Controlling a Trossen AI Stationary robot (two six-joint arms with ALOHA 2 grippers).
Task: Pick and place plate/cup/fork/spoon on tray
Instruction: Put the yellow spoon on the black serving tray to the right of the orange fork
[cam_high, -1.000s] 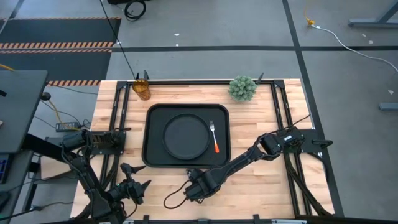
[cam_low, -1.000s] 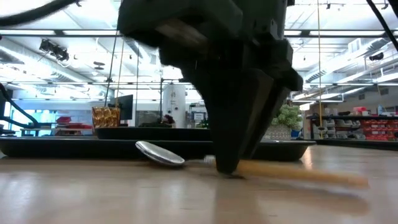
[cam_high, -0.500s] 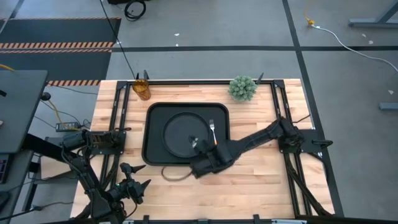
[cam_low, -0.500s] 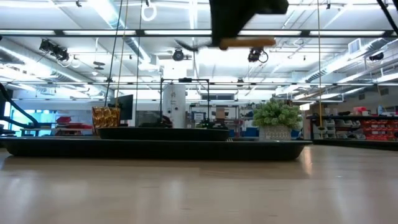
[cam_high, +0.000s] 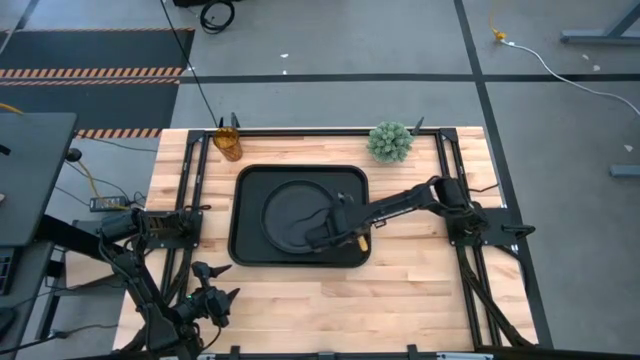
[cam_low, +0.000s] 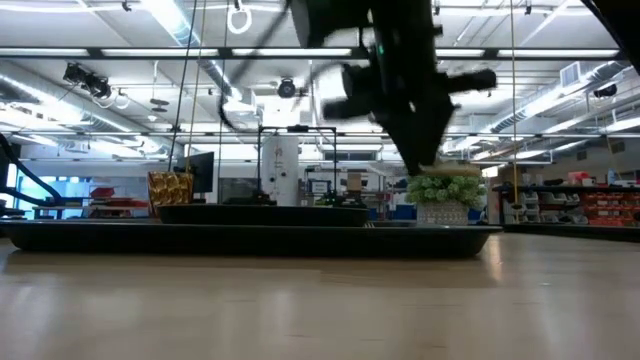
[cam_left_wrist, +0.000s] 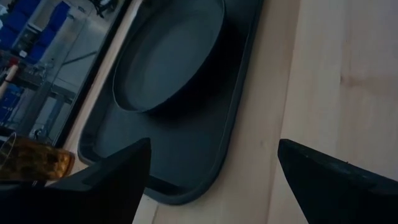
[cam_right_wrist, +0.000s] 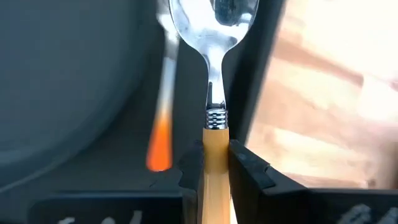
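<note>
The black tray lies mid-table with the round plate on it. My right gripper hovers over the tray's right part, shut on the wooden-handled spoon. The fork lies on the tray just below and beside the spoon, blurred. The amber cup stands on the table beyond the tray's far left corner. My left gripper waits open near the front left edge; its wrist view shows the tray, the plate and the cup. My right gripper pinches the spoon's wooden handle between its two fingers, just behind the metal collar. The fingers slant down from above. The spoon sticks out ahead of the fingers, bowl foremost, lifted clear above the tray.
A spiky green plant stands at the table's far edge, right of the tray. Black frame rails run along the table's left, right and far sides. Bare wood lies in front of the tray.
My right gripper has lifted the spoon off the table near the front edge and carried it up and toward the far edge, over the tray's right part beside the fork. Its wrist has rolled on the way. It has stayed shut on the handle.
</note>
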